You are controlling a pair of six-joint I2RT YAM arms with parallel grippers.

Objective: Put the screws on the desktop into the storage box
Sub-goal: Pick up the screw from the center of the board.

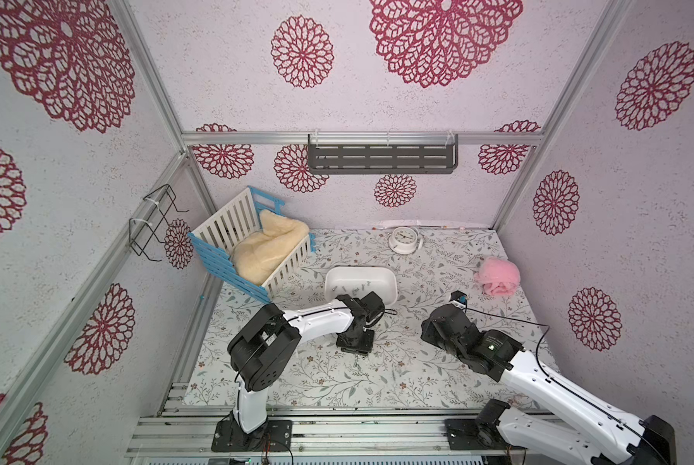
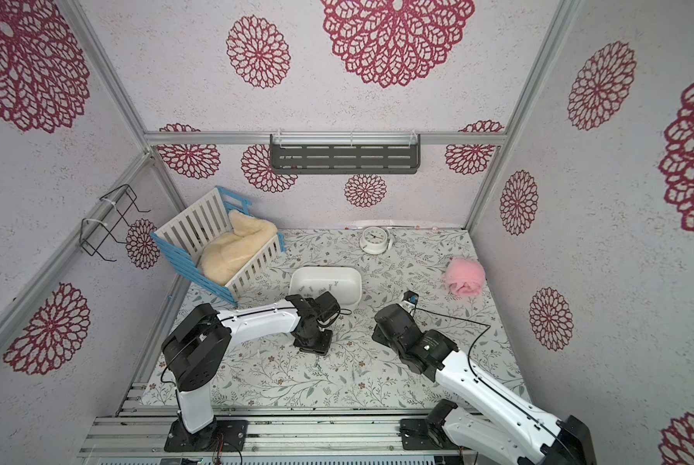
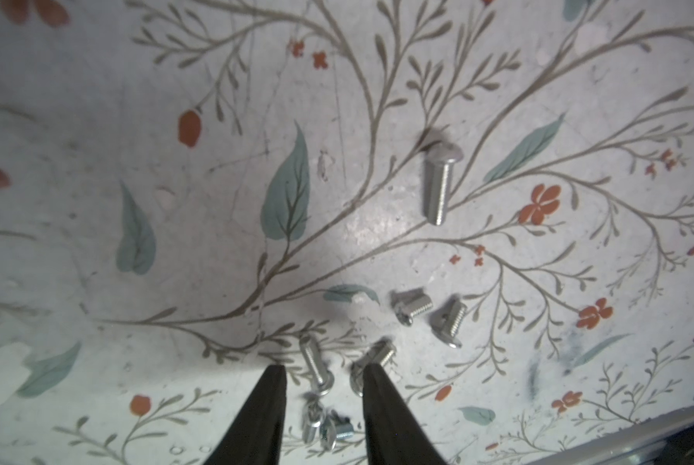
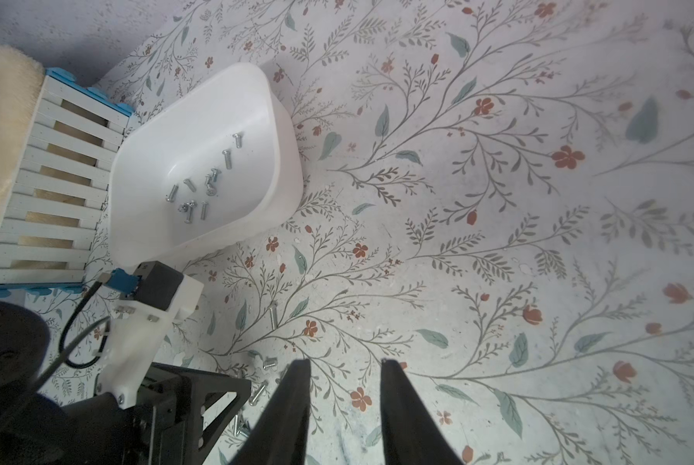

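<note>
Screws (image 3: 317,368) are lying in a loose scatter on the near middle of the tabletop (image 1: 418,374), right under the bent left arm (image 1: 321,318); the left jaws are pointing straight down among them, standing part-way open with the tips at the surface, straddling one screw and gripping nothing that I can make out; another short one is lying just beside one tip, two more are sitting close by, and a longer screw (image 3: 438,181) is resting apart from the rest. Just beside that scatter the right jaws are hanging over bare tabletop, part-way open too, with nothing between them. Beyond the left arm the storage box (image 1: 381,277) is sitting flat on the tabletop, with a good handful of screws already lying loose on its floor. Further back on the left a blue-and-white slatted crate (image 1: 232,261) is standing near the box, holding a cream fleece (image 1: 269,249); on the right a pink fluffy bundle (image 1: 497,275) is lying by itself; a small white clock (image 1: 403,239) is sitting near the back wall, and a grey slotted shelf (image 1: 381,159) is hanging above it.
</note>
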